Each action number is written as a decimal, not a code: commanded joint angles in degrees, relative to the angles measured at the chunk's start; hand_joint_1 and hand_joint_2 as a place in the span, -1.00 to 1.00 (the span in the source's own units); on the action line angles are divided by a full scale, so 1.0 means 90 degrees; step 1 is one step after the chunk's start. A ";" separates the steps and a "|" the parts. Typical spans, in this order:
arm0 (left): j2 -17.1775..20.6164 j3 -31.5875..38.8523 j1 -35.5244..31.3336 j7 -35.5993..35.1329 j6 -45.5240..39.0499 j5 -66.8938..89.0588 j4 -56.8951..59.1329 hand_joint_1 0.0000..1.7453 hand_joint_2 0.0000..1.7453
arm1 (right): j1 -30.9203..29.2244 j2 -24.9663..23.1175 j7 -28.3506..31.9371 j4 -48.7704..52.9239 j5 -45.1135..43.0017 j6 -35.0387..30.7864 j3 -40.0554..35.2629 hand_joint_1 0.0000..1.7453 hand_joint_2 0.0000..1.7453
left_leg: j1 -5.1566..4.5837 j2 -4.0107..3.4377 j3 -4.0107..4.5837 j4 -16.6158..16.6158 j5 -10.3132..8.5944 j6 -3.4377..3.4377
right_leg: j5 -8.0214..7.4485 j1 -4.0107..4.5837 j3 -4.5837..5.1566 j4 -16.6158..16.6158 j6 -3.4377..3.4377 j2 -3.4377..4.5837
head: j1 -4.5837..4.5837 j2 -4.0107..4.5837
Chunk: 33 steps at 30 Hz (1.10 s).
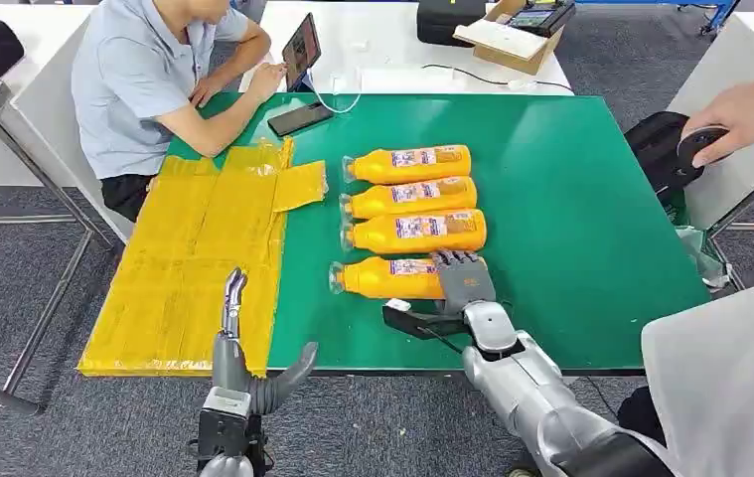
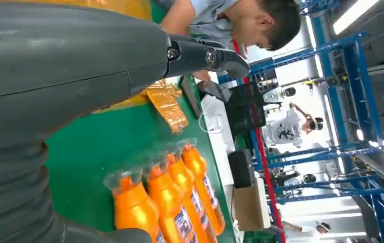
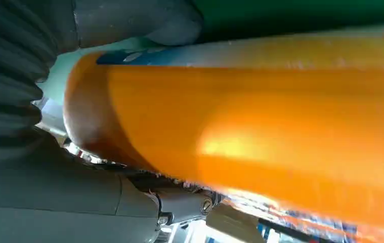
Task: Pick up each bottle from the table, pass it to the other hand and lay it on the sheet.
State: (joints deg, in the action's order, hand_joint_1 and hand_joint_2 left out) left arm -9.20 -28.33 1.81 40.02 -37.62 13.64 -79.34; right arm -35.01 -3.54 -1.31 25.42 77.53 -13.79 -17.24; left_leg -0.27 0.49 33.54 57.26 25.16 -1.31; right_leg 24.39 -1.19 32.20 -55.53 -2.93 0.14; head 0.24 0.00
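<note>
Head view: 4 orange bottles lie on their sides in a column at the centre of the green table [image 1: 571,199], clear caps pointing toward the frame's left, each full of orange liquid and wrapped in a printed label. From the top they are the first bottle [image 1: 407,164], the second bottle [image 1: 407,197], the third bottle [image 1: 414,232] and the nearest bottle [image 1: 392,277]. The right hand [image 1: 462,280] comes in from the lower right and lies over the base end of the nearest bottle, fingers curled down onto it; the bottle rests on the table. The yellow sheet [image 1: 194,258] covers the table's left part and carries no bottle. The left hand [image 1: 243,348] hovers at the sheet's lower edge, fingers spread and holding nothing. A person in a light blue shirt [image 1: 139,75] sits at the upper left; another person's hand [image 1: 745,114] reaches in at the upper right.

Left wrist view: the left hand [image 2: 68,76] takes the frame's left, a dark finger straight. The 4 bottles [image 2: 174,197] show at the lower centre, caps toward the hand.

Right wrist view: the right hand [image 3: 38,91] wraps the nearest bottle [image 3: 281,131], thumb on its label.
</note>
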 commanded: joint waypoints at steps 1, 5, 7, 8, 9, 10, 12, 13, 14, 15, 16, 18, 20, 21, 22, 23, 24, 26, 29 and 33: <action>0.0079 0.0106 -0.0145 -0.0039 0.0079 0.0040 0.0163 -1.00 1.00 | 0.0122 0.0008 0.0088 -0.0716 -0.0061 0.0451 -0.0469 1.00 1.00 | 0.0009 0.0010 -0.0012 -0.0008 -0.0005 0.0009 | -0.0003 0.0010 -0.0009 0.0013 0.0013 -0.0014 | 0.0000 0.0000; 0.0071 0.0141 -0.0110 -0.0036 0.0107 0.0070 0.0120 -1.00 1.00 | 0.0374 -0.0072 0.0741 -0.0533 -0.0578 0.0053 -0.0231 1.00 1.00 | 0.0011 0.0011 -0.0014 -0.0013 -0.0003 0.0011 | -0.0003 0.0012 -0.0037 0.0018 0.0014 -0.0016 | 0.0000 0.0000; 0.0063 0.0150 -0.0076 -0.0041 0.0115 0.0082 0.0116 -1.00 1.00 | 0.0667 -0.0245 0.1865 -0.0270 -0.1809 -0.0002 0.0473 1.00 1.00 | 0.0015 0.0012 -0.0020 -0.0014 0.0000 0.0014 | 0.0000 0.0017 -0.0067 0.0022 0.0019 -0.0021 | 0.0000 0.0000; 0.0065 0.0151 -0.0067 -0.0041 0.0115 0.0082 0.0120 -1.00 1.00 | 0.0706 -0.0271 0.1870 -0.0263 -0.1816 -0.0036 0.0462 1.00 1.00 | 0.0015 0.0009 -0.0025 -0.0013 0.0000 0.0011 | -0.0001 0.0016 -0.0072 0.0021 0.0014 -0.0017 | 0.0000 0.0000; -0.0009 0.0247 -0.0025 -0.0089 0.0074 -0.0022 0.0119 -1.00 1.00 | 0.0899 -0.0391 0.2489 0.0024 -0.2527 -0.0054 0.0836 1.00 1.00 | 0.0016 0.0009 -0.0024 -0.0013 -0.0001 0.0013 | -0.0001 0.0017 -0.0071 0.0022 0.0018 -0.0020 | 0.0000 0.0000; -0.0045 0.0297 0.0001 -0.0138 0.0103 -0.0146 0.0112 -1.00 1.00 | 0.1003 -0.0430 0.2691 0.0191 -0.2797 -0.0132 0.0879 1.00 1.00 | 0.0013 -0.0011 -0.0028 -0.0010 0.0002 0.0010 | -0.0002 0.0015 -0.0067 0.0015 0.0012 0.0000 | -0.0003 0.0000; 0.0021 0.0404 -0.0028 -0.0361 0.0302 -0.0775 0.0263 -1.00 1.00 | 0.1502 -0.0661 0.3245 0.1161 -0.3792 -0.0733 0.1040 1.00 1.00 | 0.0019 -0.0023 -0.0031 -0.0019 0.0002 0.0020 | -0.0006 0.0021 -0.0068 0.0025 0.0022 0.0023 | -0.0002 0.0000; 0.0026 0.0441 -0.0040 -0.0481 0.0438 -0.1155 0.0344 -1.00 1.00 | 0.1766 -0.0739 0.3443 0.1748 -0.4367 -0.0991 0.1061 1.00 1.00 | 0.0023 -0.0042 -0.0045 -0.0016 0.0013 0.0024 | -0.0008 0.0026 -0.0074 0.0025 0.0018 0.0047 | -0.0002 0.0000; 0.0047 0.0427 -0.0076 -0.0511 0.0478 -0.1327 0.0437 -1.00 1.00 | 0.1955 -0.0713 0.3358 0.2200 -0.4646 -0.1069 0.0873 1.00 1.00 | 0.0024 -0.0037 -0.0049 -0.0022 0.0014 0.0033 | -0.0010 0.0028 -0.0074 0.0027 0.0025 0.0046 | -0.0002 0.0000; 0.0022 0.0457 -0.0064 -0.0599 0.0564 -0.1634 0.0476 -1.00 1.00 | 0.2151 -0.0724 0.3294 0.2710 -0.5063 -0.1293 0.0814 1.00 1.00 | 0.0024 -0.0035 -0.0053 -0.0017 0.0022 0.0041 | -0.0005 0.0024 -0.0073 0.0017 0.0023 0.0052 | -0.0002 0.0000; 0.0011 0.0474 -0.0059 -0.0706 0.0650 -0.1913 0.0489 -1.00 1.00 | 0.2259 -0.0755 0.3475 0.3024 -0.5420 -0.1548 0.0815 1.00 1.00 | 0.0022 -0.0027 -0.0048 -0.0011 0.0023 0.0036 | -0.0002 0.0023 -0.0069 0.0009 0.0017 0.0048 | 0.0000 0.0000; 0.0027 0.0435 -0.0064 -0.0790 0.0639 -0.2281 0.0507 -1.00 1.00 | 0.2447 -0.0735 0.3450 0.3597 -0.5945 -0.1850 0.0706 1.00 1.00 | 0.0029 -0.0024 -0.0032 -0.0005 0.0022 0.0036 | 0.0000 0.0030 -0.0057 0.0003 0.0017 0.0048 | -0.0005 0.0000; 0.0031 0.0437 -0.0057 -0.0944 0.0714 -0.2699 0.0484 -1.00 1.00 | 0.2530 -0.0749 0.3593 0.3882 -0.6280 -0.2192 0.0707 1.00 1.00 | 0.0030 -0.0026 -0.0008 -0.0003 0.0021 0.0036 | 0.0004 0.0029 -0.0041 -0.0003 0.0021 0.0046 | 0.0002 0.0000; 0.0040 0.0423 -0.0044 -0.0989 0.0754 -0.2831 0.0462 -1.00 1.00 | 0.2537 -0.0746 0.3602 0.3935 -0.6352 -0.2309 0.0713 1.00 1.00 | 0.0027 -0.0025 0.0010 -0.0002 0.0015 0.0030 | 0.0001 0.0027 -0.0026 -0.0004 0.0015 0.0046 | 0.0000 0.0000; 0.0064 0.0410 -0.0022 -0.1040 0.0852 -0.3061 0.0401 -1.00 1.00 | 0.2546 -0.0743 0.3651 0.3969 -0.6454 -0.2439 0.0718 1.00 1.00 | 0.0031 -0.0022 0.0023 0.0002 0.0018 0.0031 | 0.0005 0.0030 -0.0018 -0.0007 0.0019 0.0041 | 0.0000 0.0000; 0.0120 0.0330 -0.0017 -0.1018 0.0910 -0.3128 0.0349 -1.00 1.00 | 0.2527 -0.0729 0.3678 0.3941 -0.6556 -0.2523 0.0694 1.00 1.00 | 0.0026 -0.0028 0.0026 -0.0001 0.0016 0.0026 | 0.0003 0.0025 -0.0012 -0.0006 0.0013 0.0049 | -0.0002 0.0000; 0.0148 0.0274 0.0002 -0.1014 0.0912 -0.3126 0.0287 -1.00 1.00 | 0.2510 -0.0716 0.3699 0.3905 -0.6613 -0.2548 0.0683 1.00 1.00 | 0.0030 -0.0031 0.0020 0.0002 0.0024 0.0029 | 0.0010 0.0029 -0.0019 -0.0006 0.0018 0.0049 | 0.0002 0.0000; 0.0264 0.0076 0.0037 -0.0931 0.1124 -0.3150 0.0134 -1.00 1.00 | 0.2443 -0.0681 0.3712 0.3758 -0.6704 -0.2522 0.0591 1.00 1.00 | 0.0029 -0.0027 0.0015 -0.0003 0.0023 0.0029 | 0.0010 0.0028 -0.0025 -0.0001 0.0019 0.0044 | 0.0000 0.0000; 0.0429 -0.0239 0.0092 -0.1019 0.1587 -0.3258 -0.0064 -1.00 1.00 | 0.2339 -0.0629 0.3734 0.3520 -0.6719 -0.2253 0.0252 1.00 1.00 | 0.0025 -0.0031 0.0038 0.0000 0.0019 0.0028 | 0.0004 0.0024 -0.0004 -0.0004 0.0016 0.0052 | -0.0002 0.0000; 0.0488 -0.0433 0.0055 -0.1012 0.1813 -0.3162 -0.0017 -1.00 1.00 | 0.2214 -0.0525 0.3479 0.3155 -0.5983 -0.1916 -0.0643 1.00 1.00 | 0.0026 -0.0039 0.0039 -0.0002 0.0020 0.0031 | 0.0001 0.0026 -0.0001 -0.0001 0.0019 0.0059 | -0.0002 0.0000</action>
State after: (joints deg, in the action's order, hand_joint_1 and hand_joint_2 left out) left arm -8.44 -27.00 2.99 31.23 -24.59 -15.19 -79.43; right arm -13.02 -9.77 31.91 57.02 17.72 -34.78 -12.65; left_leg -0.08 0.26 34.06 57.26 25.30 -1.11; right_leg 24.38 -1.01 32.32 -55.56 -2.89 0.62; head 0.22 0.00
